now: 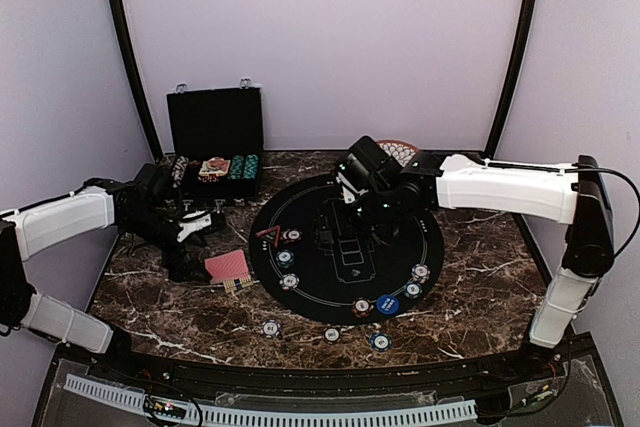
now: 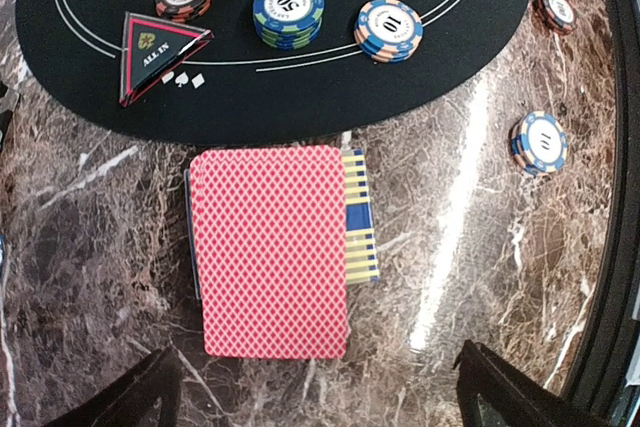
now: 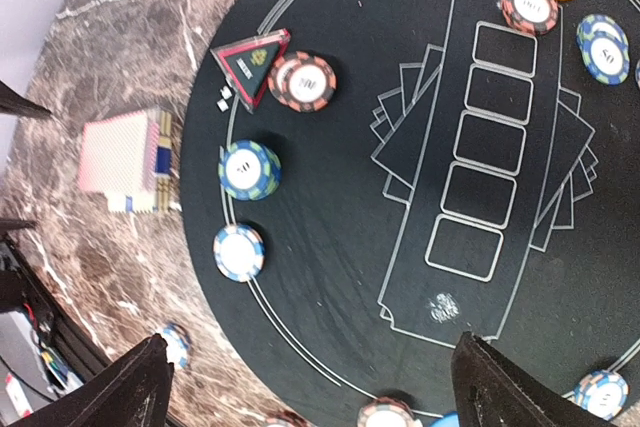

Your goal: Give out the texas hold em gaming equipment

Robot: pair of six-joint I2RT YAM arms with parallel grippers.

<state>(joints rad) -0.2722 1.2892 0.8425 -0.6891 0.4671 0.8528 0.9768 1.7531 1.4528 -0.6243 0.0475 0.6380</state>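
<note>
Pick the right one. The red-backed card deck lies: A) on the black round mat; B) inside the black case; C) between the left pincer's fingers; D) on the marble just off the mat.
D: the red-backed card deck lies flat on the marble, beside the black round mat.

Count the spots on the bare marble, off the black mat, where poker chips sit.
3, in a row just past the near edge of the mat: left chips, middle chips, right chips. More may be hidden under the arms.
</note>
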